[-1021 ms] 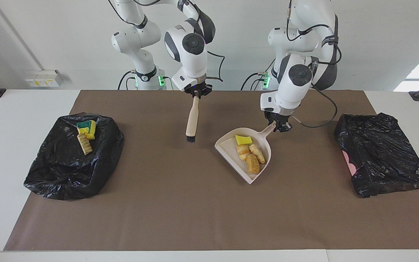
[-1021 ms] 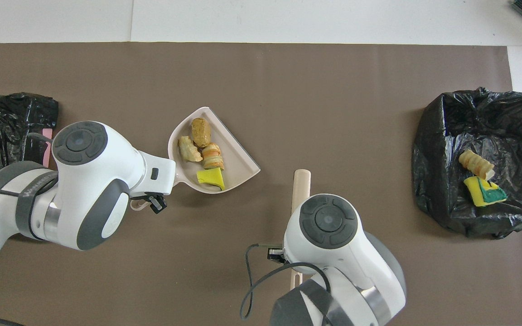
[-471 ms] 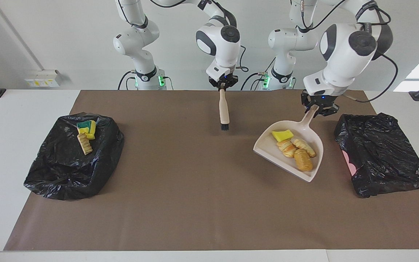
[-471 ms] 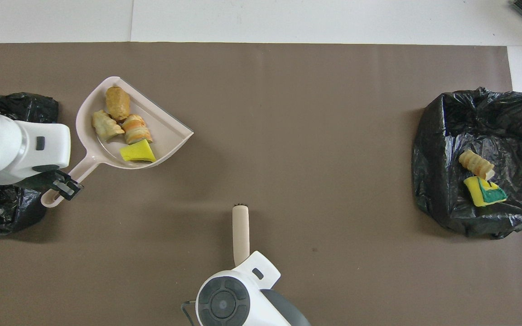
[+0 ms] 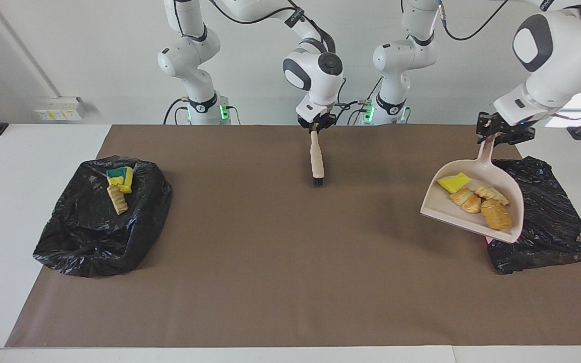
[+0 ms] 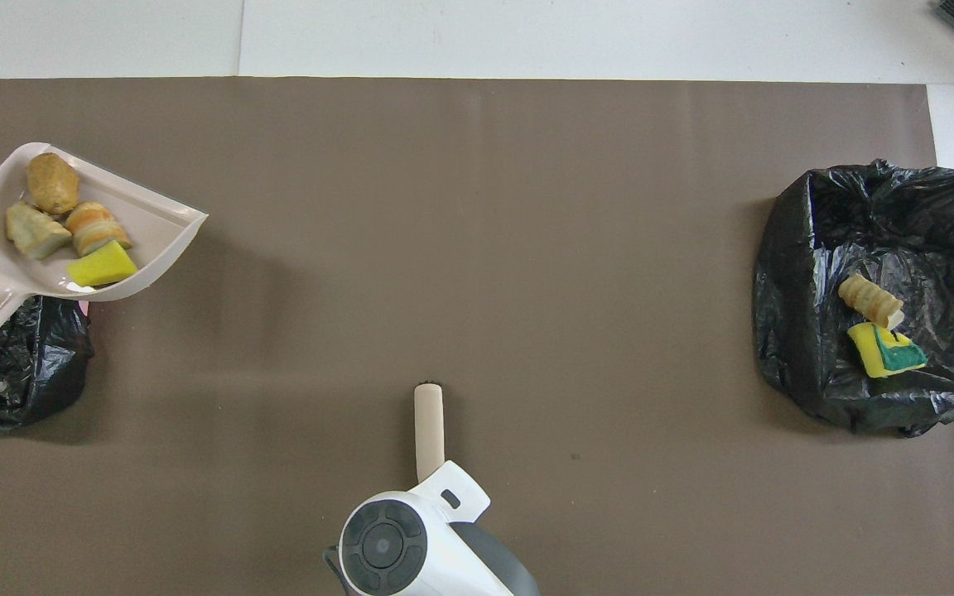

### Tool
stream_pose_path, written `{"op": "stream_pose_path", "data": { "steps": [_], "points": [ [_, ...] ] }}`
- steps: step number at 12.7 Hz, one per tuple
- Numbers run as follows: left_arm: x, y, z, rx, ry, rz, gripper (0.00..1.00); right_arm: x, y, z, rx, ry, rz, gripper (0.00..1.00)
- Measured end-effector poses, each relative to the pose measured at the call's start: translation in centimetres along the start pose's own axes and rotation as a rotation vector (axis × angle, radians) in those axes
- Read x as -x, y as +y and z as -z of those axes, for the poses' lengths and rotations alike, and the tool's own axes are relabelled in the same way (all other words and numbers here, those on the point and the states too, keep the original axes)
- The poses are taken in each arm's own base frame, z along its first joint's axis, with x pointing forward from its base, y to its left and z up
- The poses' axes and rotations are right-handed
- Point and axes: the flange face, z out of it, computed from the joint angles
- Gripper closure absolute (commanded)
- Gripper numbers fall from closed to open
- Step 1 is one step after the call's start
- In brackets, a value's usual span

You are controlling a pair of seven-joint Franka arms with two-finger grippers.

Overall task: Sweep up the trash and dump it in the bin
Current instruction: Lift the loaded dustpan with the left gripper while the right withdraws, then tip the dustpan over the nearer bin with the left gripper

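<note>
The left gripper (image 5: 502, 132) pinches the dustpan (image 5: 472, 209) handle; the trash (image 5: 477, 199) rides in it, over the edge of the bin (image 5: 553, 222). The right gripper (image 5: 315, 125), waiting, clamps the brush (image 5: 316, 159).

A beige dustpan (image 6: 158, 228) holding four trash pieces (image 6: 71, 223) hangs partly over the black bin (image 6: 21, 372) at the left arm's end, while a brush (image 6: 428, 426) points away from the robots.
</note>
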Motion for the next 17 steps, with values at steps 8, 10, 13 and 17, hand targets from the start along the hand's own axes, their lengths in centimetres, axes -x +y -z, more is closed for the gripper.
{"op": "stream_pose_path", "data": {
  "steps": [8,10,13,17],
  "points": [
    [9.8,-14.2,-1.0,-0.15,-0.058,-0.126,1.0,-5.9,3.6,8.0,-0.022,0.017,-0.058,0.0],
    [10.2,-15.1,-0.7,-0.225,-0.118,-0.206,1.0,-9.0,7.1,12.7,-0.033,0.015,-0.038,0.0],
    [9.1,-16.1,0.1,-0.361,-0.207,-0.41,1.0,-13.5,14.2,19.1,-0.023,0.039,0.061,0.0],
    [7.7,-17.7,-0.2,-0.482,-0.297,-0.542,1.0,-18.5,24.4,24.0,-0.052,0.116,0.104,0.0]
  ]
}}
